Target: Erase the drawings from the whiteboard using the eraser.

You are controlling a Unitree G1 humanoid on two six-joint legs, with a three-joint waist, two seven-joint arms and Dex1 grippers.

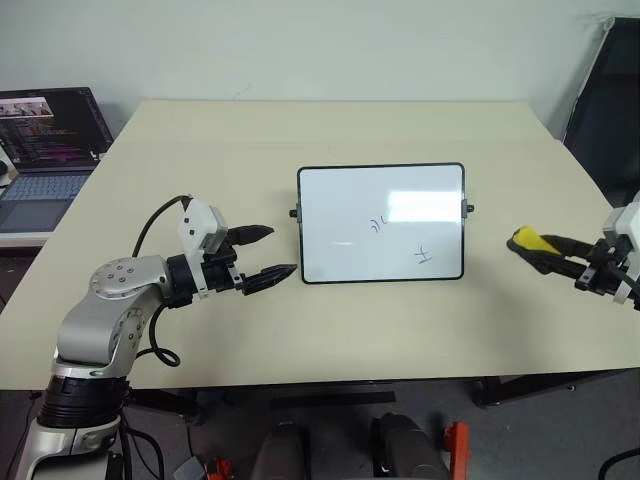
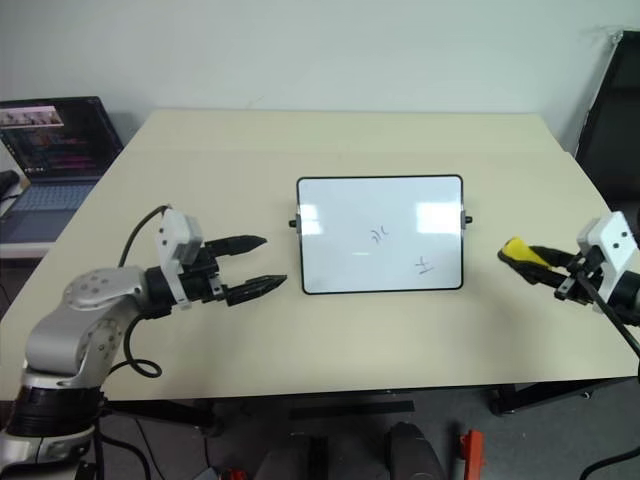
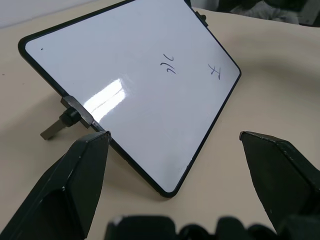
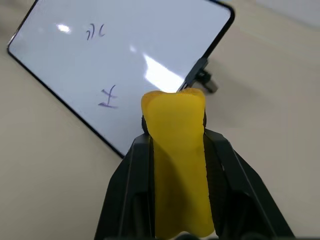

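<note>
Yellow eraser (image 1: pixel 527 240) pinched in right pincer (image 1: pixel 532 250), beside whiteboard (image 1: pixel 381 222).

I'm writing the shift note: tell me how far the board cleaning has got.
Done: the right gripper is shut on the yellow eraser. In hand: it hangs beside the whiteboard, off its right edge; the left gripper waits open on the other side. Left: both drawings are unwiped.

wall (image 1: pixel 330 45): plain pale | table (image 1: pixel 330 330): beige | laptop (image 1: pixel 50 140): lit, far left | panel (image 1: pixel 610 100): dark, far right
</note>
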